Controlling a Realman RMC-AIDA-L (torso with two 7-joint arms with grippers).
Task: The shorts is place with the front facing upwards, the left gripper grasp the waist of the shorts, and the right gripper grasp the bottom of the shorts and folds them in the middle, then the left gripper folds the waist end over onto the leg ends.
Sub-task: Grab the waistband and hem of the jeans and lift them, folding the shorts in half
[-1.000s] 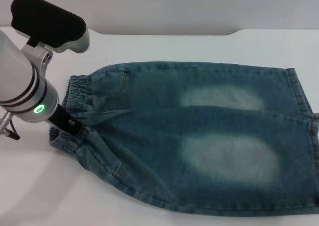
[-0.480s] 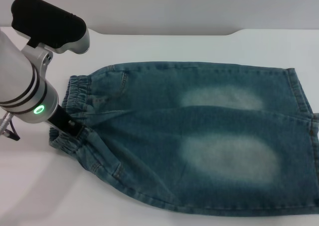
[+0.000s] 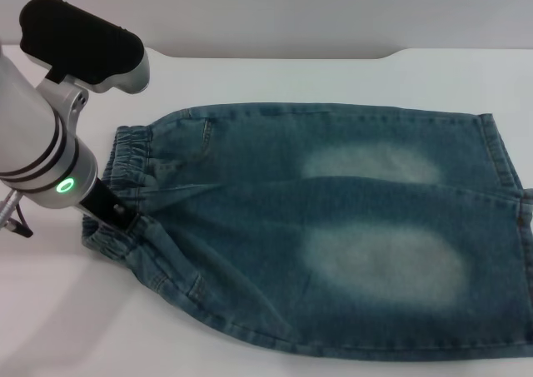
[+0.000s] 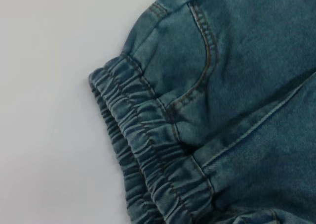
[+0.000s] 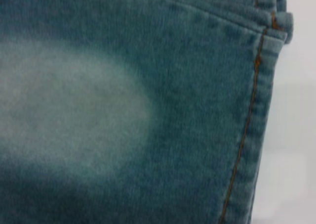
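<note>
While left end effector grasps waist, shorts lengthwise left-right, hems rightward.

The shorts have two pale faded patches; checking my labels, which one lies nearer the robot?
The larger patch on the shorts, in the head view's lower half. The other patch is narrower and lies farther away, toward the table's back edge.

Matt faded denim shorts
</note>
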